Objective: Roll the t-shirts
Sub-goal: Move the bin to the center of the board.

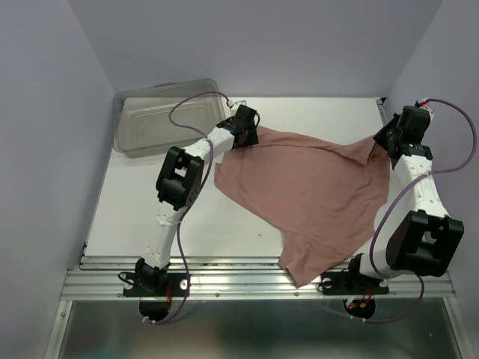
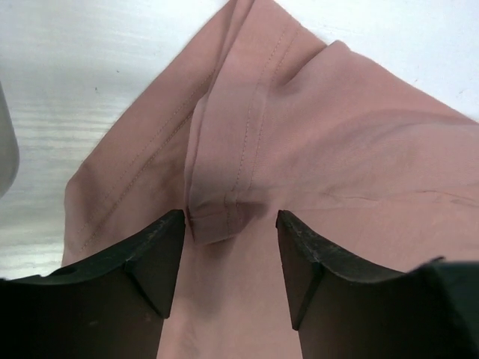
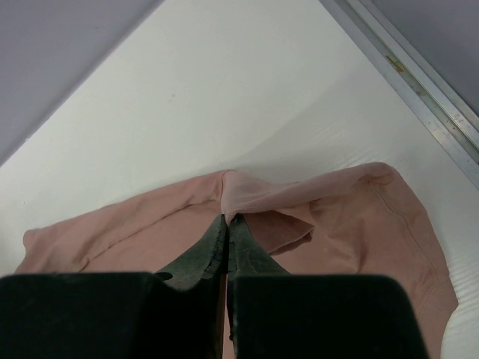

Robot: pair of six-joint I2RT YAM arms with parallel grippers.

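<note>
Top external view: the t-shirt [image 1: 307,194] lies spread but skewed across the middle and right of the tabletop [image 1: 135,217]. Its near corner hangs over the front rail, and its two far corners reach toward the arms. The bin [image 1: 161,123] sits apart at the far left.

The right gripper [image 1: 385,143] is clenched on the shirt's far right corner. Its wrist camera shows the fingers pressed together with a thin fold of pink cloth pinched at their tips. The left gripper [image 1: 243,129] is released, with its jaws standing wide over the far left corner. A raised, stitched fold of cloth sits between them, and nothing is held.

The step appears to be taking hold of that second corner, so the shirt can be pulled flat before rolling. To do it well, the left gripper should come down until both fingers pass the stitched ridge, then close on the doubled seam rather than a single loose layer. With both corners held, drawing them gently apart and away from the rail should smooth the wrinkles and bring the hanging corner back onto the tabletop.
</note>
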